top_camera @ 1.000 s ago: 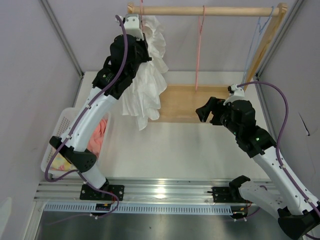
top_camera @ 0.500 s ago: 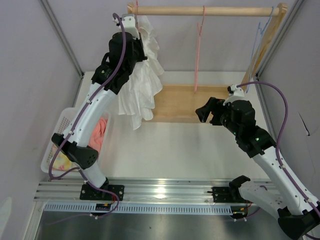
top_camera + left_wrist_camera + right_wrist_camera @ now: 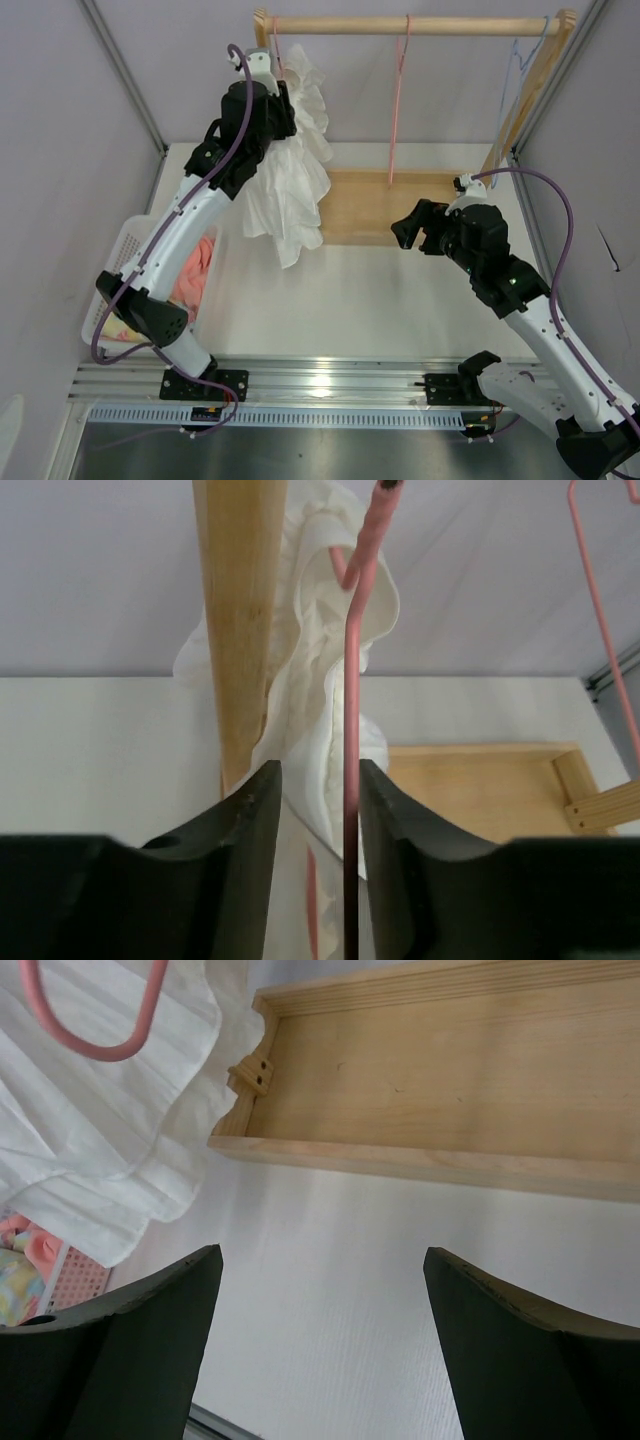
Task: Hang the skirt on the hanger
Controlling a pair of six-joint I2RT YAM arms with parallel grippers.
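Note:
The white skirt (image 3: pixel 290 170) hangs on the salmon-pink hanger (image 3: pixel 274 45) at the left end of the wooden rod (image 3: pixel 420 22). My left gripper (image 3: pixel 270 60) is up at the hanger's neck. In the left wrist view the hanger wire (image 3: pixel 350 730) runs between the parted jaws of the left gripper (image 3: pixel 320 770), against the right finger and clear of the left one. The skirt (image 3: pixel 310 710) bunches behind it beside a wooden bar (image 3: pixel 240 630). My right gripper (image 3: pixel 410 225) is open and empty above the table, also in its wrist view (image 3: pixel 320 1260). The skirt's hem (image 3: pixel 110 1130) shows at the left of that view.
A deeper pink hanger (image 3: pixel 397 100) hangs mid-rod and a light blue hanger (image 3: pixel 515 70) at the right end. The rack's wooden base tray (image 3: pixel 375 205) lies under the rod. A white basket (image 3: pixel 120 290) with pink and yellow clothes (image 3: pixel 195 265) stands at the left.
My left arm shifted slightly at the rod's left end, and the skirt swung left and then back right. The right arm has not moved.

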